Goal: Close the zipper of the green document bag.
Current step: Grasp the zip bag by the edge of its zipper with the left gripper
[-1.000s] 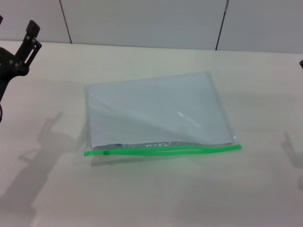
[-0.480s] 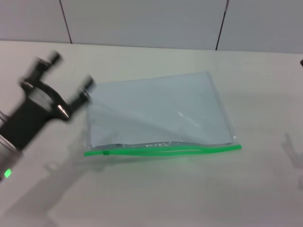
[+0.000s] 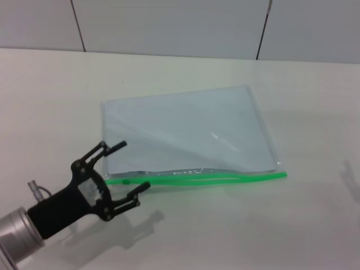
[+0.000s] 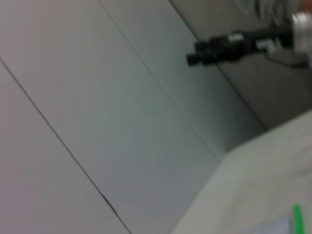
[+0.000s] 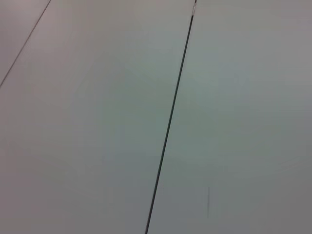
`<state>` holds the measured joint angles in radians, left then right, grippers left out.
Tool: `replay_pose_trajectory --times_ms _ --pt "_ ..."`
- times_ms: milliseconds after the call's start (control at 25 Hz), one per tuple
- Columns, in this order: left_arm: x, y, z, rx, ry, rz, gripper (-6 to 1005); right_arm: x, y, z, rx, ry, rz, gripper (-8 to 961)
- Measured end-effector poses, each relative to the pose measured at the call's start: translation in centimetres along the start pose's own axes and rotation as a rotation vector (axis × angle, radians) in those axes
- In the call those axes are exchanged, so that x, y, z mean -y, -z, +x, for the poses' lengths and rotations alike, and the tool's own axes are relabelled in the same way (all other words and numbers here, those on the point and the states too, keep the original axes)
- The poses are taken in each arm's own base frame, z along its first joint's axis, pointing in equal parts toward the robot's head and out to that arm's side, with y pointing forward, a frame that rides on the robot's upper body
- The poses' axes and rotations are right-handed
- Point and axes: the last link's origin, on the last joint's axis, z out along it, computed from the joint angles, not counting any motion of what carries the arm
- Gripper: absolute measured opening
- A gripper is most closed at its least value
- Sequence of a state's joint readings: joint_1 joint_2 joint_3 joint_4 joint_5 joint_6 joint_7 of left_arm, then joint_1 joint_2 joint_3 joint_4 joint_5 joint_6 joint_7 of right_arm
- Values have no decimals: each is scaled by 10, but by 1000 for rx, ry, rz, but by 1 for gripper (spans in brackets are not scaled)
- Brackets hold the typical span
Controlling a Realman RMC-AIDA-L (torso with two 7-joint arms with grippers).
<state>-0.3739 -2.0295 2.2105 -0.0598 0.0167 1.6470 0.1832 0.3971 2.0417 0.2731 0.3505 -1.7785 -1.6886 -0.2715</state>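
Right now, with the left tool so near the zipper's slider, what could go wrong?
The left tool, open, straddles the bag's corner by the slider tab; closing there may pinch the green document bag instead. Nothing holds the bag down, so pulling the zipper could drag it across the table.

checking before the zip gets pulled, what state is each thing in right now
green document bag: lying flat on the table, nothing holding it
zipper: mostly unzipped, strip bowed apart along the near edge
slider tab: at the bag's left end, not gripped
left hand: open, fingers spread either side of the slider end, not closed on it
right hand: out of view
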Motion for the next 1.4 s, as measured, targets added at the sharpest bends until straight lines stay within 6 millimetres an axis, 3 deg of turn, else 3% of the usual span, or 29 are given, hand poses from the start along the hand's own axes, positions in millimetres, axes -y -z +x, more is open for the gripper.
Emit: replay_pose_trajectory --times_ms 480,800,1400 --pt "-8 18 -28 205 -135 -56 812 2 1 -1 9 3 6 863" --pt "1 19 -38 275 -142 -10 805 2 2 -1 8 5 7 862" --pt "28 -25 -48 298 -229 -65 792 1 1 -2 10 4 5 862"
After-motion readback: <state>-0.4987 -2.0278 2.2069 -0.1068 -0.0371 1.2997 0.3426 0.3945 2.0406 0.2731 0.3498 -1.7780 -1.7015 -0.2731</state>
